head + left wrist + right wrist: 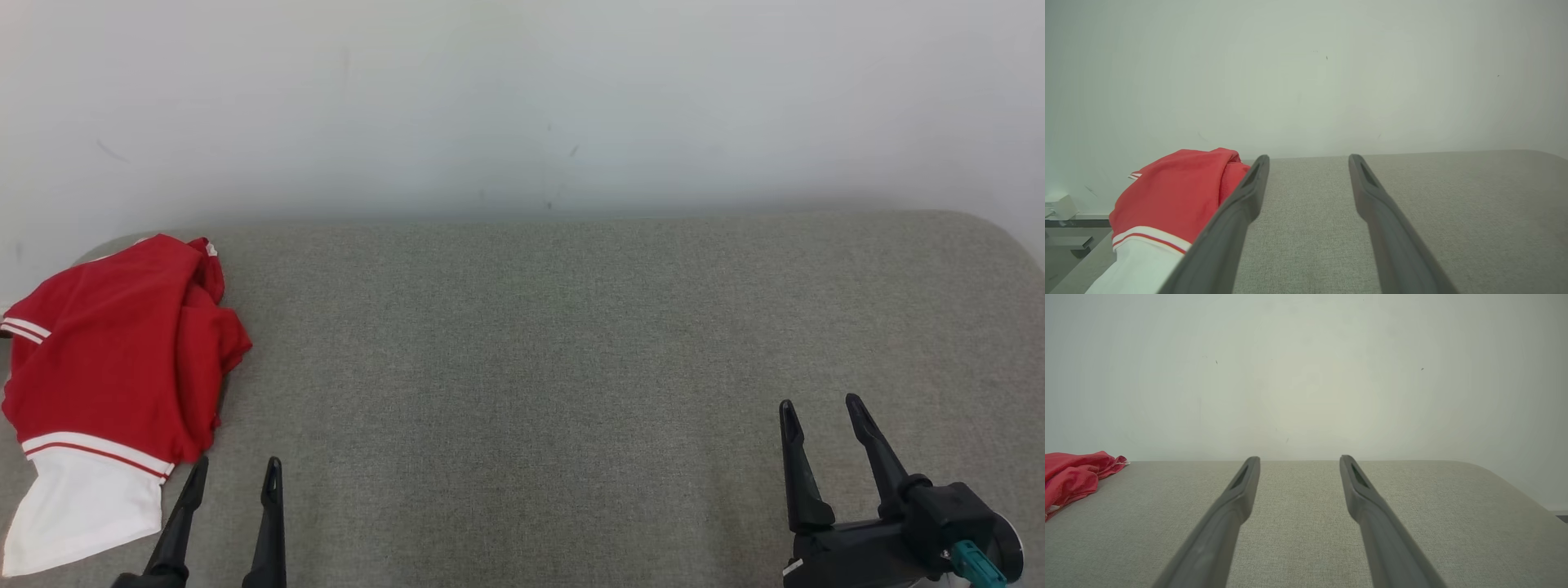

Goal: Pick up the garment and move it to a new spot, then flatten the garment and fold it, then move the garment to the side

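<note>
The garment (114,351) lies crumpled at the left end of the table (531,343). The left pincer (237,465), wide and empty, sits just beside it, evidently staged for the pick-up. The right pincer (820,404), also wide and empty, rests well apart.

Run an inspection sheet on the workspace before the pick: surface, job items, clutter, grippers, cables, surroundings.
Surface: grey woven-fabric table top, rounded corners, no stains seen.
Job's things: crumpled red fabric garment with white striped trim and a white panel, bunched at the table's left end, neither flattened nor folded.
Clutter: nothing seen.
Grippers: left gripper close beside the garment's near right edge, jaws open, holding nothing; contact cannot be told. Right gripper over the table's right side, jaws open, holding nothing.
Cables: teal cable connector at the right gripper's wrist housing.
Surroundings: pale wall with a few small dark marks behind the table; small white box on a dark ledge beyond the left end.
</note>
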Controlling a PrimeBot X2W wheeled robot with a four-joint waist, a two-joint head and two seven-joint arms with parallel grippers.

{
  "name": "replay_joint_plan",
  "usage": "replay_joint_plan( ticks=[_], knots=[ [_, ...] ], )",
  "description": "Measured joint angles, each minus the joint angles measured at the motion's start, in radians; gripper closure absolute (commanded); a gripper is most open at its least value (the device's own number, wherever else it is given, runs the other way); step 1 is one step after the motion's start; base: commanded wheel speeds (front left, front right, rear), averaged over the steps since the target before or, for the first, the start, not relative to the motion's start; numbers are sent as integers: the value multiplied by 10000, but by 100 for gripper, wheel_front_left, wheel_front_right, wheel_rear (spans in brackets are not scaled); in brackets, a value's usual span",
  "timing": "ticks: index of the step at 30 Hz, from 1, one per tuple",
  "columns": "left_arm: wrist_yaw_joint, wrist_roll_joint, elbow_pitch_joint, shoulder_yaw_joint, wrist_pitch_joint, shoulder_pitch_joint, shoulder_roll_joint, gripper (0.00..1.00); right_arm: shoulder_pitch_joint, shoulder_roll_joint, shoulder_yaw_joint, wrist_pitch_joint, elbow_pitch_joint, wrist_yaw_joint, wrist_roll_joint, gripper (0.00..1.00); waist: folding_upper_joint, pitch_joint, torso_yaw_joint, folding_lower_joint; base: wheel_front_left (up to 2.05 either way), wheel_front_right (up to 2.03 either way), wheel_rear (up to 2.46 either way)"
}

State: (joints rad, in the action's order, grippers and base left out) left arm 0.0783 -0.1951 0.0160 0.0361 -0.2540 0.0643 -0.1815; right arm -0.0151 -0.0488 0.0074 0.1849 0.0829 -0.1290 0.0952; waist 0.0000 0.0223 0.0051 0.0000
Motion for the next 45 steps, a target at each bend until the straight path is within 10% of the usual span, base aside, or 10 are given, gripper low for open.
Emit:
replay_joint_plan(
  ticks=[45],
  knots=[
    [-445,-717,-389,-109,1191,144,-150,0,91,-2,-29,-90,-67,0,267,0,0,1,292,1,0,0,0]
  ],
)
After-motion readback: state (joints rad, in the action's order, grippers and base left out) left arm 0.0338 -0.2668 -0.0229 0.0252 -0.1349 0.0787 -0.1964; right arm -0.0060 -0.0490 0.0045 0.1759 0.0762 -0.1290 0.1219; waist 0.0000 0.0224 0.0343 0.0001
